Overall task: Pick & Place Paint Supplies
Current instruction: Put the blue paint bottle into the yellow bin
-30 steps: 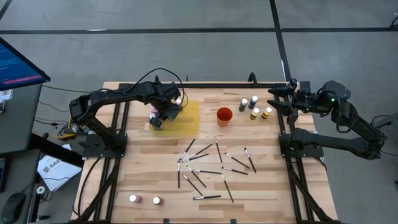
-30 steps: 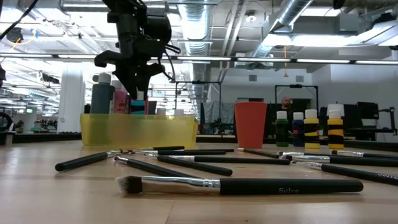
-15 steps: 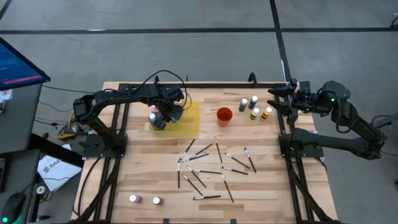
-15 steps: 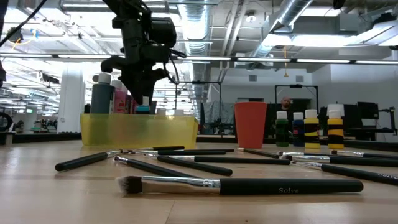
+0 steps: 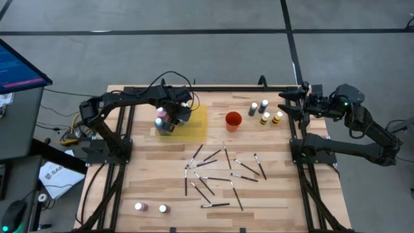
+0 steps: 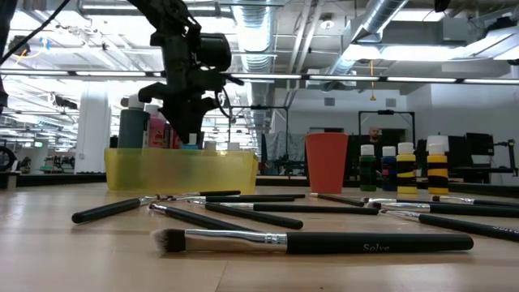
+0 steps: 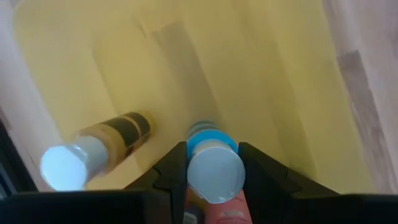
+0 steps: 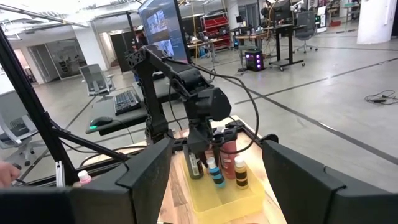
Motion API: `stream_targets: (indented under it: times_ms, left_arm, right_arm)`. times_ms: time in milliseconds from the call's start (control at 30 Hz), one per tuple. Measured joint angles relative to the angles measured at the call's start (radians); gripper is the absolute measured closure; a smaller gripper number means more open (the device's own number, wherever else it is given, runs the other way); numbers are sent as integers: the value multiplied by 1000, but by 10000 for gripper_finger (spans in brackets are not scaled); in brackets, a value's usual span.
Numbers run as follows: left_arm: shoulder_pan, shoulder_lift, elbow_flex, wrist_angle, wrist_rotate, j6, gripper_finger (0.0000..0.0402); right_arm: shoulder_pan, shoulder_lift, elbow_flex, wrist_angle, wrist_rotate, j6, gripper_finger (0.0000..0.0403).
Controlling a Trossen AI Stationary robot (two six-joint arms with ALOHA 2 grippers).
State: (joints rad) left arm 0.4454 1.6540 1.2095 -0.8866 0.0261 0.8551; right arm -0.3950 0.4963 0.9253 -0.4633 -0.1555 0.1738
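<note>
Counting from the high view, I make out four bottles standing in a cluster (image 5: 264, 112) at the far right of the table (image 5: 155, 175), two more bottles (image 5: 150, 208) near the left front edge, one orange-red cup (image 5: 233, 120), and roughly a dozen brushes (image 5: 220, 173) scattered over the middle. The yellow tray (image 5: 197, 123) sits just left of the cup.

My left gripper (image 5: 169, 119) hangs over that tray, and the left wrist view shows what the overhead one hides: its two dark fingers (image 7: 258, 174) are clamped on either side of a blue bottle (image 7: 212, 168) with a pale cap, down inside the tray. Beside it stands a yellow-and-dark striped bottle (image 7: 99, 146). The right wrist view adds to the count: it shows four bottles in the tray, a dark one, the blue one, a pink one and the striped one.

The low view shows the tray's walls, which the overhead view flattens, and the tray bottles rising above its rim behind the left gripper (image 6: 188, 134).

My right gripper (image 5: 288, 103) waits at the far right edge of the table, its fingers (image 8: 149, 171) spread wide with nothing between them.
</note>
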Motion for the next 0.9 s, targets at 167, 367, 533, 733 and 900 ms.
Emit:
stream_targets:
  times_ms: [167,367,533,733,900]
  left_arm:
    - [7,2,0,8,0,0,286]
    - [7,2,0,10,6,0,275]
    - [7,2,0,14,6,0,267]
    - [7,2,0,23,6,0,266]
    - [7,2,0,30,5,-3,265]
  right_arm:
    - [0,0,0,0,0,0,155]
    - [-1,0,0,0,0,0,155]
    - [-1,0,0,0,0,0,155]
    - [-1,0,0,-1,0,0,155]
    - [-1,0,0,0,0,0,155]
